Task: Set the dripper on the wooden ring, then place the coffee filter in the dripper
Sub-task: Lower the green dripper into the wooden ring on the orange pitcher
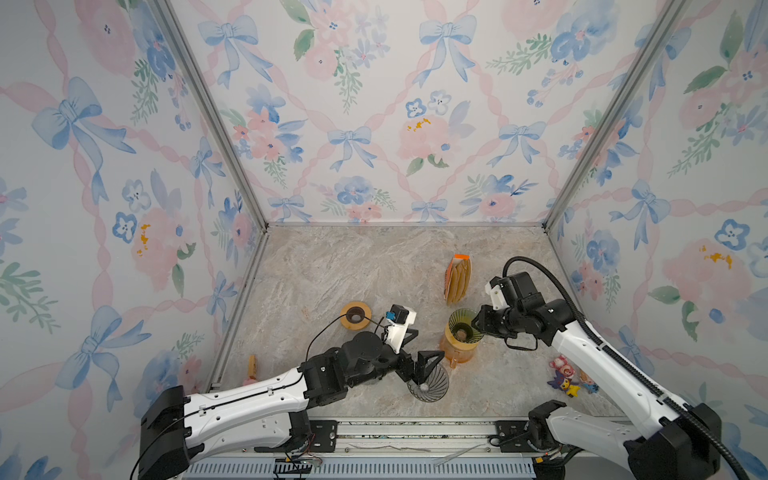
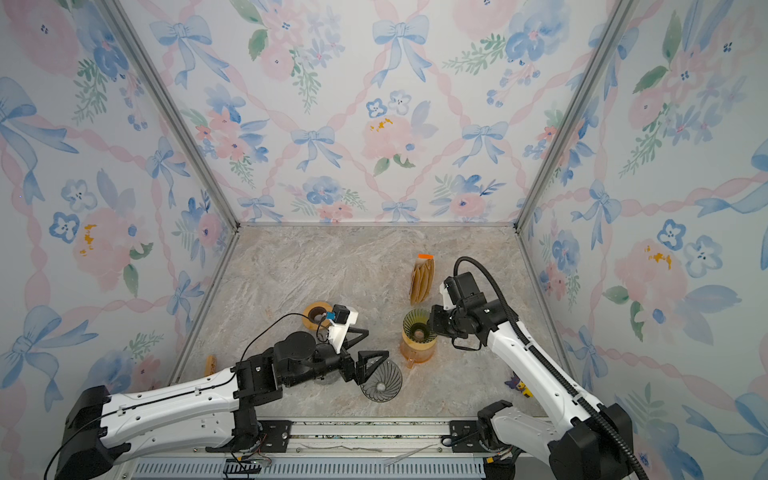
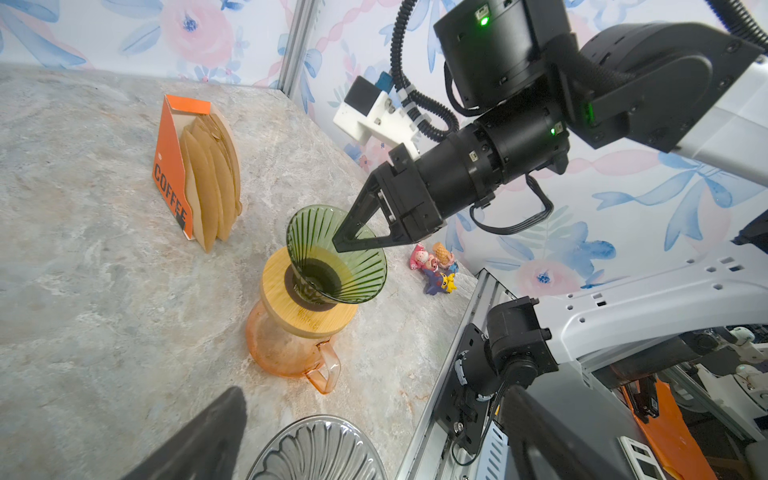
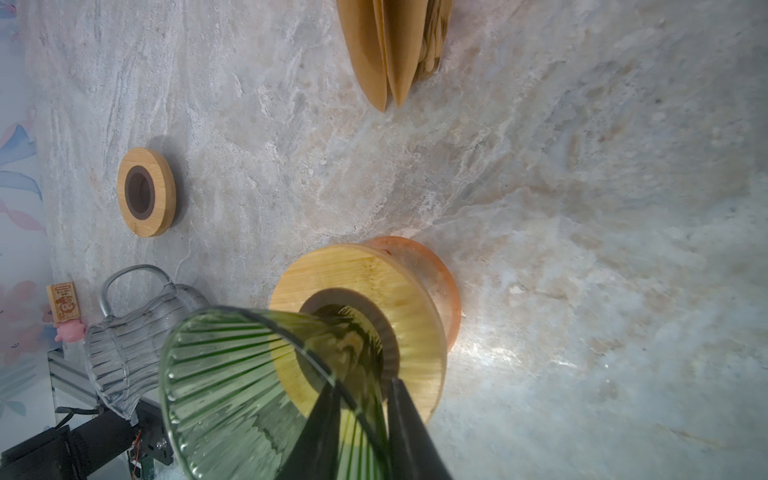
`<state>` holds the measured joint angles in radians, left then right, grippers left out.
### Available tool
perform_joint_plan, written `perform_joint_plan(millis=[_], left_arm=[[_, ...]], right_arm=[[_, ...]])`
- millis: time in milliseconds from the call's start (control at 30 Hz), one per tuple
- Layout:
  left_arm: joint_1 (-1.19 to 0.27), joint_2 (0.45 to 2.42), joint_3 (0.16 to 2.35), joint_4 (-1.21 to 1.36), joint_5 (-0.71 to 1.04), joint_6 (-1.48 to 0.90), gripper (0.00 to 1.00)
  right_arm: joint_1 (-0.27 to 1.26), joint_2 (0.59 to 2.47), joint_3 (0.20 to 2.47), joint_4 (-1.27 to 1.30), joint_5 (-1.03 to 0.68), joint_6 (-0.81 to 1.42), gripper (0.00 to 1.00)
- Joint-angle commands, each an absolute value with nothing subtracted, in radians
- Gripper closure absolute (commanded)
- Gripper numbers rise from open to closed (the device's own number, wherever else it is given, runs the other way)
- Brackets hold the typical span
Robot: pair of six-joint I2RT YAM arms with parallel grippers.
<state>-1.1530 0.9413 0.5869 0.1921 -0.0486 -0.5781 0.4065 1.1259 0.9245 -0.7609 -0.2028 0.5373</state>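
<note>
The marbled grey-beige tabletop (image 1: 332,270) fills the lower middle of both top views. An orange carton of brown paper filters (image 1: 457,278) stands right of centre, with an orange glass carafe (image 1: 457,355) just below it. A wooden ring (image 1: 355,316) lies flat left of the carafe, a clear ribbed glass cone (image 1: 432,390) sits near the bottom edge, toy figures (image 1: 569,378) lie at lower right and a small wooden block (image 1: 252,365) at lower left

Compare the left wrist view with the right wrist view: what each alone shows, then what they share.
Left wrist only: the orange COFFEE box and the toy figures. Right wrist only: the loose wooden ring. Both: the green dripper seated on the orange carafe, the brown filters, and the right gripper at the dripper's rim.
</note>
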Motion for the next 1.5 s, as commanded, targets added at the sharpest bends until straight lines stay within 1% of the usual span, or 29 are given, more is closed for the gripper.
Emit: perform_joint_plan(millis=[0, 133, 400, 600, 1067, 1467], left_arm=[[-1.161, 0.922, 0.583, 0.193, -0.062, -0.555, 0.02], [-1.16, 0.92, 0.583, 0.191, -0.061, -0.555, 0.02], [-1.16, 0.912, 0.578, 0.193, -0.064, -0.557, 0.02], [-1.16, 0.917, 0.577, 0.193, -0.063, -0.556, 0.02], [-1.16, 0.923, 0.576, 0.199, -0.061, -0.556, 0.02], [-1.16, 0.925, 0.578, 0.196, -0.065, -0.555, 0.02]], right_arm=[[0.4, 1.124, 0.964, -0.808, -0.198, 0.525, 0.74], [0.4, 1.142, 0.987, -0.828, -0.179, 0.507, 0.74], [0.394, 1.16, 0.988, -0.815, -0.18, 0.506, 0.81], [0.382, 1.152, 0.976, -0.81, -0.179, 0.509, 0.83], [0.365, 1.145, 0.954, -0.793, -0.209, 0.511, 0.83], [0.365, 1.142, 0.964, -0.797, -0.208, 0.508, 0.78]])
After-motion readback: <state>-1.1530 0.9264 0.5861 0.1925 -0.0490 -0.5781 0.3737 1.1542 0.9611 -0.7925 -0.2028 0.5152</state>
